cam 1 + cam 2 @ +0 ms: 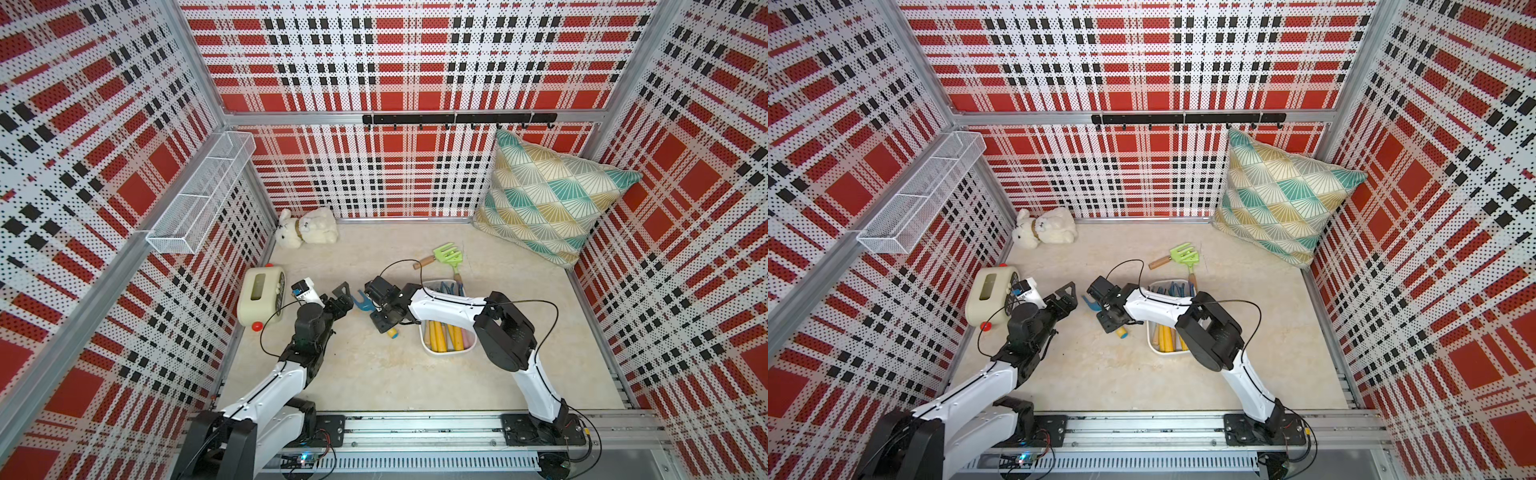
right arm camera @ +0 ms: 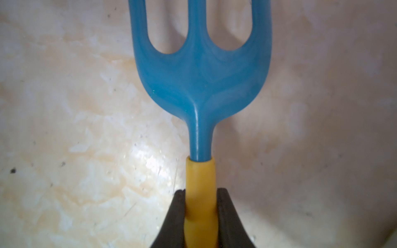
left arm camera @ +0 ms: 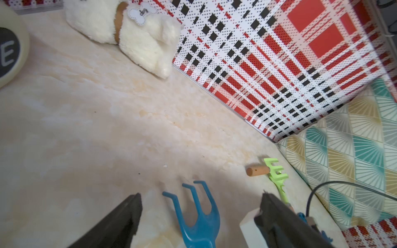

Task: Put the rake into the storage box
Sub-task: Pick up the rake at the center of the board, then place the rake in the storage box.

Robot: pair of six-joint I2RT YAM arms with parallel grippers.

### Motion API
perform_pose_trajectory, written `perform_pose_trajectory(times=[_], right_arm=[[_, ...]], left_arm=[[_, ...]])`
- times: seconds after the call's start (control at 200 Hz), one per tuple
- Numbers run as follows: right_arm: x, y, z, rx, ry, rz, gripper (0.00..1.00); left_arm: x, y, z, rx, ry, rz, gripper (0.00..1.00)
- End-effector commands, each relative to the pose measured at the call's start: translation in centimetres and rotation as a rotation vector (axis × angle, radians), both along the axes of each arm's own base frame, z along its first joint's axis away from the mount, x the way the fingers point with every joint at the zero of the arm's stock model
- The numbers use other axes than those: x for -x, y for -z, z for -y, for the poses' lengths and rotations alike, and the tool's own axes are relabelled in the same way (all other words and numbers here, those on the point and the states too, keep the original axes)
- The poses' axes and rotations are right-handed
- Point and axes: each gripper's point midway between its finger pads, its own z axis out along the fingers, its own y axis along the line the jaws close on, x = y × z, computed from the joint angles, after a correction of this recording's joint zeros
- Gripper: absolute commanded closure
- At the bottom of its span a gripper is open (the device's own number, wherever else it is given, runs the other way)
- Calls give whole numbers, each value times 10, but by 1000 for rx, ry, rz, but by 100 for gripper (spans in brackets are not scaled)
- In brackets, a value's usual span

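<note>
Yellow handle of blue rake (image 2: 199, 85) pinched in right hand (image 2: 200, 194); prongs beyond

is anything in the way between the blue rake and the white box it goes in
Nothing visible lies on the floor between the rake, clamped in the right pincer, and the box. The box already holds yellow-handled tools, so room inside may be tight.

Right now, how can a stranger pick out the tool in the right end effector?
Start at the white storage box near the right arm. Just outside it, the right end effector grips a rake by its yellow handle. Its three blue prongs differ from the green rake behind the box.
</note>
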Motion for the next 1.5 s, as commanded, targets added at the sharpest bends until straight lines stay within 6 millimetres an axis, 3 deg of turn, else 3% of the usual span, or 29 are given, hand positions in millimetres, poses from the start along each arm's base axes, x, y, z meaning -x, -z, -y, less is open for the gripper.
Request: perform_pose_trajectory(times=[0.0,0.15,0.185,0.356,0.621,0.812,0.942,1.182,1.353,1.418,1.498], right_arm=[[-14,-76,-4,-188,87,118,100],[-5,-111,26,-274,164,180,100],[-2,-115,35,-282,179,183,100],[13,-127,86,-276,292,218,100],[40,-113,161,-219,459,234,100],[51,-96,194,-181,539,210,100],[52,-83,200,-174,551,188,100],[50,-58,185,-143,514,128,100],[49,-38,185,-99,536,102,100],[49,-34,185,-90,536,92,75],[51,-37,183,-99,527,90,61]], left_arm=[[5,-15,11,-53,5,46,8],[15,-27,27,-103,16,89,5],[16,-30,30,-110,18,97,0],[23,-38,45,-143,37,123,1],[26,-43,56,-175,58,140,1],[25,-42,70,-177,110,141,1],[23,-42,77,-187,129,134,1],[23,-43,77,-190,129,138,1],[23,-42,76,-194,126,138,1],[23,-42,78,-191,133,137,1],[23,-41,77,-197,128,135,1]])
